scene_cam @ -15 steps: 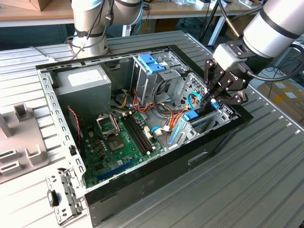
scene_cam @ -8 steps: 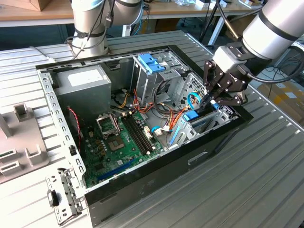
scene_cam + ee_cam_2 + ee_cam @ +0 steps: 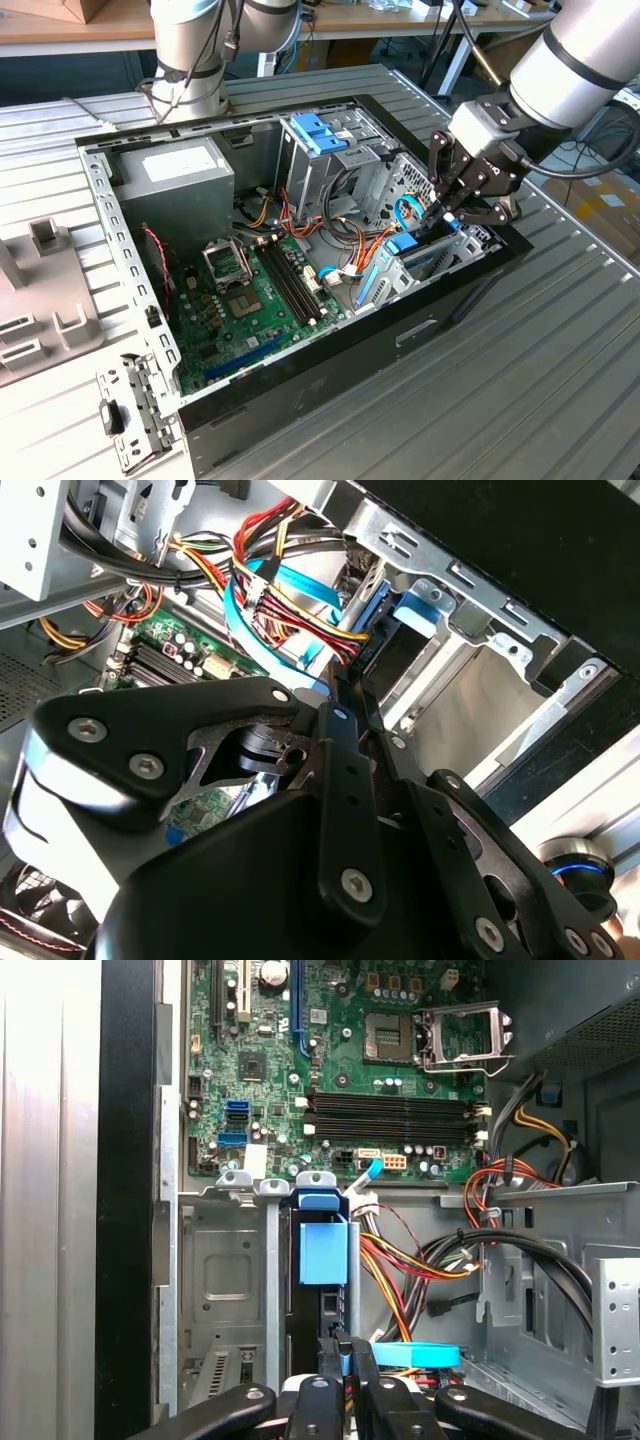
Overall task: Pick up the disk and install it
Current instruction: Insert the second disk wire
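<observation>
Claw (image 3: 440, 212) is down inside the open computer case (image 3: 300, 385) on the worktop (image 3: 560, 350), at the drive cage (image 3: 225, 1290) in the corner toward the exterior view's right. Fingers are drawn together with almost no gap. The tips sit at the end of a dark slab standing on edge in the cage slot, with a blue tab (image 3: 323, 1250) on it. I read that slab as the disk (image 3: 303, 1310), mostly seated. Can't tell whether the tips pinch its edge or just press on it. Handling judgement: metal drive, rigid, fairly dense for its size, with smooth faces that slip under a light pinch. It's shock-sensitive, so no dropping or slamming home. Best hold is across the thin side rails or the end edge, off the label face and circuit side. Watch the cables (image 3: 420, 1260) bunched just beside the slot, and the motherboard (image 3: 330, 1070) beyond the cage.
</observation>
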Robot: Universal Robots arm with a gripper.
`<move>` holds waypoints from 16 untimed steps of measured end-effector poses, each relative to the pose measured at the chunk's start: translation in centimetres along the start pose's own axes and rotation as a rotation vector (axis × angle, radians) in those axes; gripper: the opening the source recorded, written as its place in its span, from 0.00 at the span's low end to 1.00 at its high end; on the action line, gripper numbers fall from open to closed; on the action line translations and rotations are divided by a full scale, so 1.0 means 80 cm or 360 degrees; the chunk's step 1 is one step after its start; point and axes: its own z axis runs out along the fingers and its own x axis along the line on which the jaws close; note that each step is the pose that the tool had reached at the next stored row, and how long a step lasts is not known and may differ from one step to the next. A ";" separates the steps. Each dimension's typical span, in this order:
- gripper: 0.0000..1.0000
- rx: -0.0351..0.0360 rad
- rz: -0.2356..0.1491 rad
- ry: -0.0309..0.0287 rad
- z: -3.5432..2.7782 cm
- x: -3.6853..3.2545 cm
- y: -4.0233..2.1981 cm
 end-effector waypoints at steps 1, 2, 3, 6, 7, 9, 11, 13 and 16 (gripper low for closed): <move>0.16 0.0000 0.0000 0.00004 0.0003 0.0001 -0.0002; 0.16 0.0000 0.0000 0.00006 0.0010 0.0004 -0.0004; 0.16 0.0000 0.0000 0.00007 0.0014 0.0005 -0.0005; 0.16 0.0000 0.0000 0.00012 0.0027 0.0014 -0.0006; 0.16 0.0000 0.0000 0.00009 0.0033 0.0022 -0.0006; 0.16 0.0000 0.0000 0.00002 0.0040 0.0035 -0.0007; 0.16 0.0000 0.0000 0.00009 0.0041 0.0048 -0.0007; 0.16 0.0000 0.0000 0.00010 0.0043 0.0057 -0.0007; 0.16 0.0000 0.0000 0.00012 0.0054 0.0066 -0.0008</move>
